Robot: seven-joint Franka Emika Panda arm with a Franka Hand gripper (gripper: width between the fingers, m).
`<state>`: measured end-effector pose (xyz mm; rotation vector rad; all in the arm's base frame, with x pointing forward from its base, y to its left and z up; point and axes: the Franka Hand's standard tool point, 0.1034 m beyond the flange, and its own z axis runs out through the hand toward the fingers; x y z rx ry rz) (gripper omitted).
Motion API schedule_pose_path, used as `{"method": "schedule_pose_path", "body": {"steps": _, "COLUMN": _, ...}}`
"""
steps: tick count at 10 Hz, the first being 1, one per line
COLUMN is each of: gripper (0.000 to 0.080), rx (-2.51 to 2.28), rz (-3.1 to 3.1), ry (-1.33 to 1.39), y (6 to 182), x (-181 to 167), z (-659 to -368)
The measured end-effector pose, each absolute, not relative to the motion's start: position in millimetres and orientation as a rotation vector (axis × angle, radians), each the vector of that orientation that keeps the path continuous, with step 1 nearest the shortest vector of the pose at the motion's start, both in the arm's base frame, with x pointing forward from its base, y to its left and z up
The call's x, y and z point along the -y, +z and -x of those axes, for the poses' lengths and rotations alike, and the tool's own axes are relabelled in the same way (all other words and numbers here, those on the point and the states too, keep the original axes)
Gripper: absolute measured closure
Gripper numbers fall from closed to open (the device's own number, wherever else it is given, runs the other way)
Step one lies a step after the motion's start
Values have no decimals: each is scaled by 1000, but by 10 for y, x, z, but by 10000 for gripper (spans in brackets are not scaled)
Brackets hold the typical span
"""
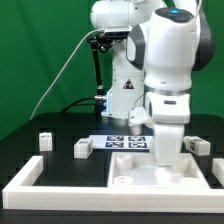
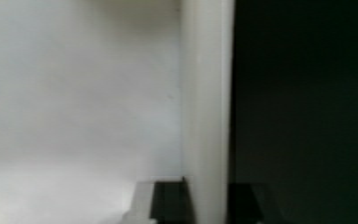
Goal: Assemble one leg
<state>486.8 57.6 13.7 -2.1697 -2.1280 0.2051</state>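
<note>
The gripper [image 1: 165, 157] is nearly closed; cannot tell whether anything is held: its fingertips are hidden at the foot of the blocky white hand in the exterior view, blurred in the wrist view. Shows there a smooth matt white surface [image 2: 69, 100] meeting darkness along a straight edge, with a dark fingertip on each side. Hangs low over the panel [image 1: 135, 172], toward its far right part; touching or not, cannot tell. Flat, white and square, with a raised rim and a round hole by the near left corner. Just beyond its far edge, the marker board [image 1: 124, 142]: thin, flat, printed with black-and-white squares. To the exterior view's left of that board, well apart from the gripper, the leg [image 1: 82, 148]: short, blocky, square-sectioned white plastic, lying on its side on the black table [image 1: 75, 172]. Farther left, a second leg [image 1: 44, 140]; at the far right, a third leg [image 1: 200, 145]. Along the left and near sides, the long white L-shaped bar [image 1: 22, 175]. Above everything, the rounded, glossy white arm [image 1: 170, 50].
</note>
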Motion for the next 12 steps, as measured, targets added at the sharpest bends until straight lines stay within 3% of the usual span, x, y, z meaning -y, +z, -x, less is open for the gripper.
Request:
{"method": "schedule_pose_path", "body": {"steps": 6, "gripper": 728, "rx": 2128, "rz": 2157, "ry": 181, "y": 138, "x": -851, "z": -4907}}
{"method": "schedule_pose_path", "body": {"steps": 7, "gripper": 618, "rx": 2128, "rz": 2157, "ry": 181, "y": 135, "x": -849, "z": -4906}}
{"method": "schedule_pose_path", "body": {"steps": 8, "gripper": 618, "rx": 2127, "rz": 2157, "ry": 181, "y": 135, "x": -847, "z": -4906}}
{"method": "schedule_pose_path", "body": {"steps": 9, "gripper": 399, "rx": 2127, "rz": 2158, "ry": 182, "y": 135, "x": -846, "z": -4906}}
{"method": "schedule_pose_path", "body": {"steps": 10, "gripper": 399, "rx": 2127, "rz": 2158, "ry": 182, "y": 134, "x": -844, "z": -4906}}
{"method": "schedule_pose_path", "body": {"steps": 11, "gripper": 209, "rx": 2127, "rz": 2158, "ry": 182, "y": 134, "x": -843, "z": -4906}}
{"method": "schedule_pose_path", "body": {"steps": 12, "gripper": 209, "rx": 2127, "rz": 2158, "ry": 182, "y": 134, "x": -841, "z": -4906}}
